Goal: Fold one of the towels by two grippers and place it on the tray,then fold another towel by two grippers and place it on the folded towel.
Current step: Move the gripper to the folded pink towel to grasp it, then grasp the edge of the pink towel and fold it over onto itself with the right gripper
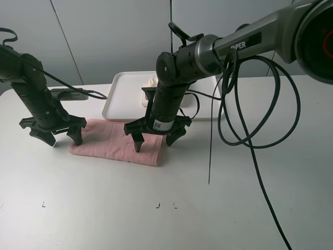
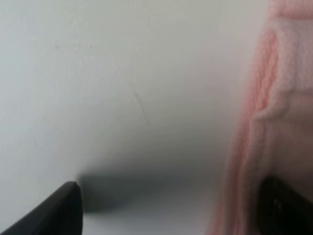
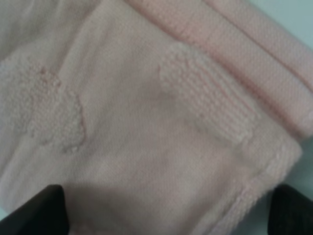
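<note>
Pink towel (image 1: 112,143): folded strip, lying lengthwise between the arms.
Left gripper (image 1: 65,139): fingers spread, empty, straddling one end.
Right gripper (image 1: 154,143): likewise, over the other end.

The table (image 1: 104,208) beneath me is plain matte white and fills the lower part of the exterior high view, with three tiny dark marks (image 1: 157,205) near its front. Behind it stands a pale grey panelled wall (image 1: 104,36), split by one dark upright seam (image 1: 170,26) and a thinner slanted line (image 1: 65,39). The light is soft and even, the shadows faint.
</note>
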Tool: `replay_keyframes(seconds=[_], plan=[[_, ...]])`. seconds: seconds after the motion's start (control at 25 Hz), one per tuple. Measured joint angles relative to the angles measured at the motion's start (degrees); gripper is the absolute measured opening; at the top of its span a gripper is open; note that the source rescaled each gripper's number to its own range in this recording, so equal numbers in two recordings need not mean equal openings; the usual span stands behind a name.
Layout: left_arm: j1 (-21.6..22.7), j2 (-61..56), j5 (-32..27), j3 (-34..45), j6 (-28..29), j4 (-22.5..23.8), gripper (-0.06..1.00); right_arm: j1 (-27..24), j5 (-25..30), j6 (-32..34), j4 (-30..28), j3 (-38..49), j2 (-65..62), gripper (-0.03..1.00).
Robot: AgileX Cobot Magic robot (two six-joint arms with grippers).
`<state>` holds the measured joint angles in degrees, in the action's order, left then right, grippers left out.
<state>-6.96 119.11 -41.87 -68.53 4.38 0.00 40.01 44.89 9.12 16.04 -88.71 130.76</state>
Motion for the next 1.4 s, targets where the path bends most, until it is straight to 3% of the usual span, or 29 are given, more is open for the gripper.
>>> replay_keyframes(seconds=[0.08,0.2,0.4,0.72,1.04,1.2,1.4], plan=[[0.0,0.0,0.0,0.0,0.0,0.0,0.93,0.0,0.0,0.0,0.0,-0.1,0.28,0.78],[0.0,0.0,0.0,0.0,0.0,0.0,0.93,0.0,0.0,0.0,0.0,-0.34,0.98,0.55],[0.0,0.0,0.0,0.0,0.0,0.0,0.93,0.0,-0.1,-1.51,1.22,-0.43,1.64,0.06],[0.0,0.0,0.0,0.0,-0.91,0.0,0.93,0.0,0.6,-2.81,1.64,-0.48,1.52,0.04],[0.0,0.0,-0.12,0.0,-1.03,0.0,0.93,0.0,2.76,-5.41,6.23,-0.29,-3.27,0.04],[0.0,0.0,-0.12,0.0,-1.03,0.0,0.93,0.0,2.87,-9.7,14.26,-0.29,-4.26,0.04],[0.0,0.0,-0.12,0.0,-1.03,0.0,0.93,0.0,-0.27,-18.67,31.1,-0.16,-4.26,0.04]])
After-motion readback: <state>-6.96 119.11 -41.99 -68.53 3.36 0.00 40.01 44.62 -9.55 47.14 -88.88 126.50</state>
